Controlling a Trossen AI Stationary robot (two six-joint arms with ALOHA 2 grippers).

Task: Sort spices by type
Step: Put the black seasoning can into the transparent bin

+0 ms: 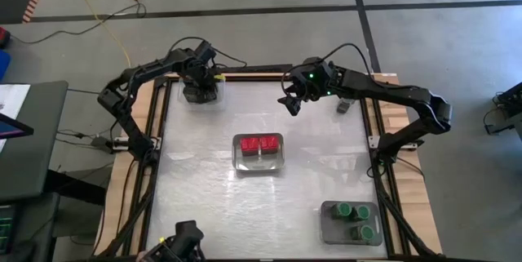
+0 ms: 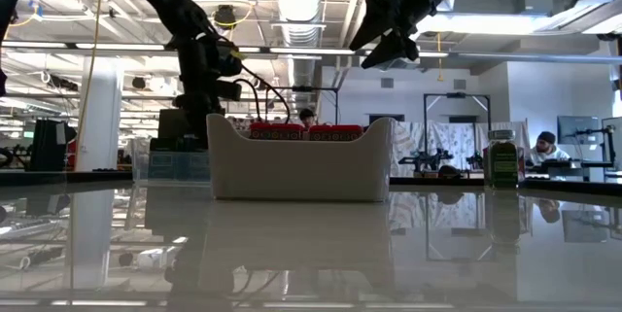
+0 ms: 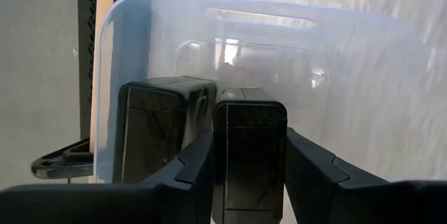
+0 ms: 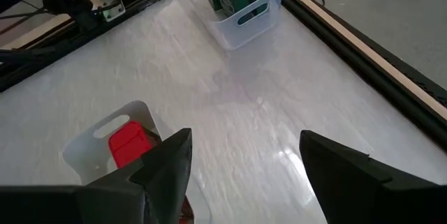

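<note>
High view: left pincer point(image 1: 200, 91) is clenching a black spice point(image 3: 249, 154) upright over the clear tray point(image 1: 181, 97), upper left; right pincer point(image 1: 291, 103) is hovering released, upper centre.

Your surface point(image 1: 204, 197) has a pale, glossy top that mirrors the room in the low view; its border point(image 1: 400, 115) looks like bare light wood, edged by matt black metal rails point(image 1: 160, 131). The tray point(image 3: 363, 77) under your left tool point(image 3: 249, 165) is clear, frosted plastic, smooth. The black boxy container point(image 3: 249, 147) between that tool's fingers is glossy dark plastic, like its neighbour point(image 3: 157, 130). The red caps point(image 1: 258, 143) look like shiny plastic in an opaque grey-white tray point(image 1: 258, 163). Your right tool's point(image 4: 244, 175) fingers point(image 4: 349, 165) are matt black. The green caps point(image 1: 353, 210) sit in a dull grey tray point(image 1: 326, 228).
</note>
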